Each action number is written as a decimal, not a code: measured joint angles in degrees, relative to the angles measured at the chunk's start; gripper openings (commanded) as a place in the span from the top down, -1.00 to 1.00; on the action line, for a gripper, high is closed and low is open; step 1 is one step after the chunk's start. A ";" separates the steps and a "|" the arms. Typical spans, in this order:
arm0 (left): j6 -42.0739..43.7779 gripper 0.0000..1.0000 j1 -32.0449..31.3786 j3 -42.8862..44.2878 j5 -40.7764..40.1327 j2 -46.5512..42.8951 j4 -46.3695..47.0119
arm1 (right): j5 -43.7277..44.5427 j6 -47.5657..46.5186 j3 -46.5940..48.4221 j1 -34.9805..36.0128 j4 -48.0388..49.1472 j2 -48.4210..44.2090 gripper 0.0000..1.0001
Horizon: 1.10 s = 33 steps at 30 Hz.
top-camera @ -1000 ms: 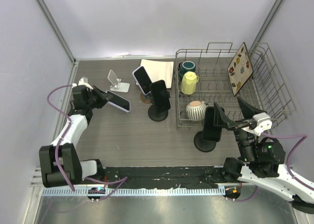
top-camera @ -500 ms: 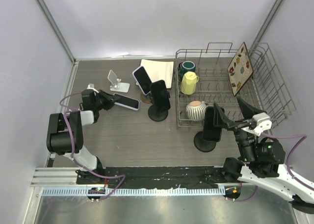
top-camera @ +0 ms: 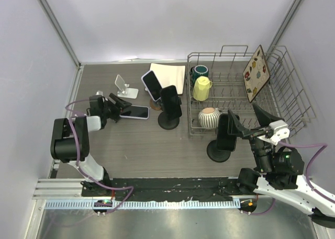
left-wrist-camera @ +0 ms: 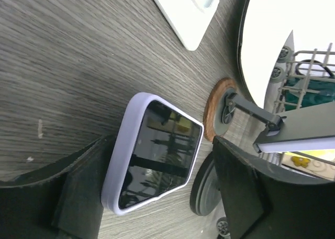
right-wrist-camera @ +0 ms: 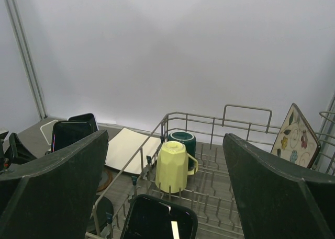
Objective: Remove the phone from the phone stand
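A phone in a lilac case lies flat, screen up, on the dark wood table. My left gripper is open around its near end; the left finger touches the case's edge and the right finger stands apart. The small white phone stand just behind is empty. My right gripper hangs open above a black phone that leans on a black round stand, holding nothing.
Two more phones stand on stands mid-table, one on a wooden-based stand and a black one on a black round base. A white board lies behind. The wire dish rack holds a yellow mug, green mug, striped bowl and plate.
The left gripper swung right with the lilac phone, laid it flat on the table, and opened off it. The right arm has not moved.
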 measured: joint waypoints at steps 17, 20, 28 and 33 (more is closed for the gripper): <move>11.08 -0.99 -0.90 6.21 -17.07 -10.27 -25.51 | -0.04 0.00 0.00 0.00 -0.33 0.98 -0.93; 13.22 -1.00 -3.19 8.15 -19.06 -12.52 -27.50 | -0.04 -0.02 0.00 0.00 -0.33 0.98 -0.93; 20.79 -0.99 -13.94 19.85 -18.21 -14.51 -29.05 | -0.02 -0.22 0.00 0.00 -0.31 1.11 -0.93; 24.20 -0.97 -15.96 29.51 -14.56 -11.76 -29.03 | -0.02 -0.37 0.00 0.00 -0.39 1.81 -0.93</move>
